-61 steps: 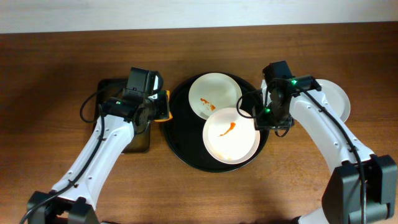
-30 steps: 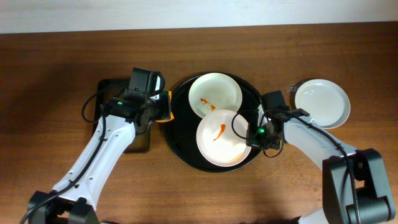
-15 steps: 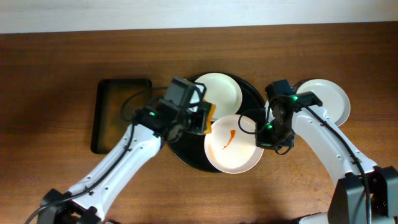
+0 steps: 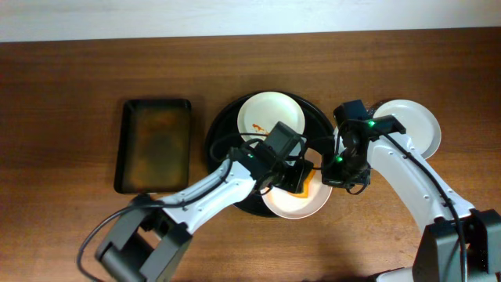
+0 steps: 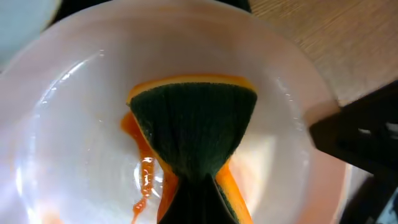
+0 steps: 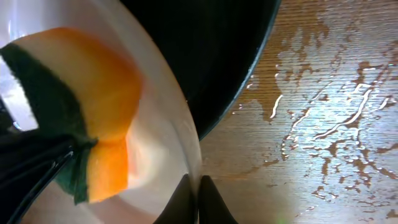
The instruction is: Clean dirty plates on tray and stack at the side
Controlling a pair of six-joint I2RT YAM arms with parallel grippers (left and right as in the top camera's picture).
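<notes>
The round black tray (image 4: pixel 221 125) carries two white plates. The back plate (image 4: pixel 274 110) shows an orange-red smear. The front plate (image 4: pixel 297 205) overhangs the tray's right rim, and my right gripper (image 4: pixel 338 168) is shut on its edge; the wrist view has the jaws (image 6: pixel 194 186) pinching that rim (image 6: pixel 163 93). My left gripper (image 4: pixel 293 176) is shut on an orange sponge (image 5: pixel 193 124) with a green scouring face, pressed onto this plate (image 5: pixel 68 118) beside a sauce streak (image 5: pixel 144 180). A third plate (image 4: pixel 407 129) lies on the table right of the tray.
A dark rectangular tray (image 4: pixel 154 145) with a brownish bottom sits to the left of the black tray. The wood right of the black tray (image 6: pixel 211 50) is wet with streaks of water (image 6: pixel 323 112).
My left arm has swung from the rectangular tray across to the front plate, bringing the sponge down onto it. The right gripper has closed on the plate's rim.
</notes>
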